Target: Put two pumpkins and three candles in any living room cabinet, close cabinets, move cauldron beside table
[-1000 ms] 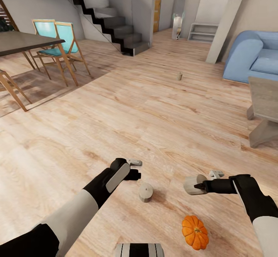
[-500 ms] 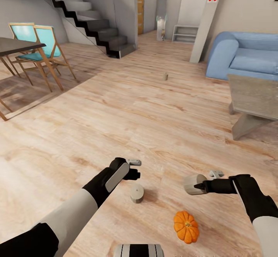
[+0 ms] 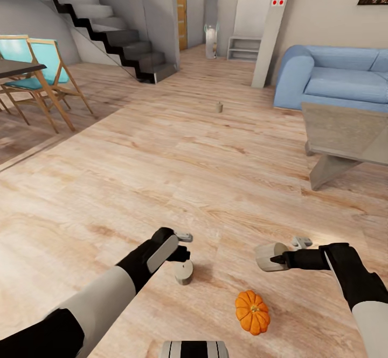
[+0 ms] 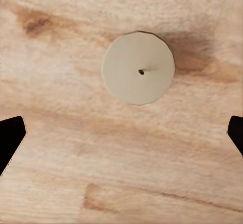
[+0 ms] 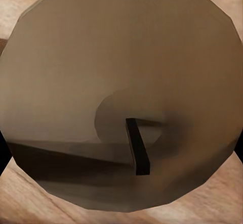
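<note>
three candles are in sight and none is stowed: one gripped on its side in the right gripper (image 3: 279, 259), its long axis level and its wick end facing back toward the wrist; one candle on the floor (image 3: 184, 273) upright, wick up, just below the left gripper (image 3: 182, 245), whose fingers are spread wide with nothing between them; a far candle (image 3: 219, 107) upright, well apart, out toward the sofa (image 3: 334, 81). one pumpkin (image 3: 252, 311) sits stem-up on the floor between the arms. storing, closing and the cauldron step all look undone
</note>
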Controlling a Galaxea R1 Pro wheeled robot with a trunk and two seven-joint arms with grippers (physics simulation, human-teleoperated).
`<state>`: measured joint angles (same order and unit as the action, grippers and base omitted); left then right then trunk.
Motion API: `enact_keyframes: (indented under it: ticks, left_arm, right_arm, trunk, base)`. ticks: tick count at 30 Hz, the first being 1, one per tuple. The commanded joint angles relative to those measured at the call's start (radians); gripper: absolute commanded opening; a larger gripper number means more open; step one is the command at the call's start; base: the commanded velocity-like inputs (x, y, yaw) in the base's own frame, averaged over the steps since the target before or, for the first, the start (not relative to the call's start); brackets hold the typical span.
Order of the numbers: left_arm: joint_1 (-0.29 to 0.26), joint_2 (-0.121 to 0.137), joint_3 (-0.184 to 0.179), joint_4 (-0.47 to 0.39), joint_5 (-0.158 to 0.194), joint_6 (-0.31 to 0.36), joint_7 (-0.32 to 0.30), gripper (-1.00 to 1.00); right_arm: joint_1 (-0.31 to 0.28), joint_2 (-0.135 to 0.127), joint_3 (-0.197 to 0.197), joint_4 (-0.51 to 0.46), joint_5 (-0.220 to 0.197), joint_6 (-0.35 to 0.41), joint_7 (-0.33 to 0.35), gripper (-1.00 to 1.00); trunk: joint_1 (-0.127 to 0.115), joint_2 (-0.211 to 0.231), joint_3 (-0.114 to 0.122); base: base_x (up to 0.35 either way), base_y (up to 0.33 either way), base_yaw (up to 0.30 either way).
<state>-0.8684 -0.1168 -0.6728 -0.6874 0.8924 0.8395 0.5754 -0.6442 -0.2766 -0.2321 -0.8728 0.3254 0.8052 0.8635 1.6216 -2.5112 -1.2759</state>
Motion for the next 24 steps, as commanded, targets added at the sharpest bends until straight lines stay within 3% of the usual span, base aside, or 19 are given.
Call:
enact_keyframes:
  ticks: [1,2,4,14,24]
  left_arm:
    - [0.000,0.000,-0.017,0.000,0.001,0.000,0.000,1.00]
    - [0.000,0.000,-0.038,-0.002,0.004,0.000,0.001,1.00]
    - [0.000,0.001,-0.044,-0.001,0.005,-0.001,0.001,1.00]
    - [0.000,0.007,-0.047,0.002,0.009,-0.016,-0.007,1.00]
    - [0.000,0.006,-0.048,0.000,0.008,-0.019,-0.008,1.00]
  right_arm:
    - [0.000,0.000,0.000,0.000,0.000,0.000,0.000,-1.00]
    - [0.000,0.000,0.000,0.000,0.000,0.000,0.000,-1.00]
    - [0.000,0.000,0.000,0.000,0.000,0.000,0.000,-1.00]
    - [0.000,0.002,0.000,0.000,0.000,0.000,0.000,-1.00]
    - [0.000,0.004,0.001,0.000,-0.002,0.000,0.000,-1.00]
  trunk:
    - [0.000,0.000,0.000]
    - [0.000,0.000,0.000]
    - [0.000,0.000,0.000]
    - [0.000,0.000,0.000]
    - [0.000,0.000,0.003]
  base:
    - [0.000,0.000,-0.003]
    - [0.000,0.000,0.000]
    - [0.000,0.000,0.000]
    - [0.166,0.000,0.000]
    - [0.024,0.000,-0.051]
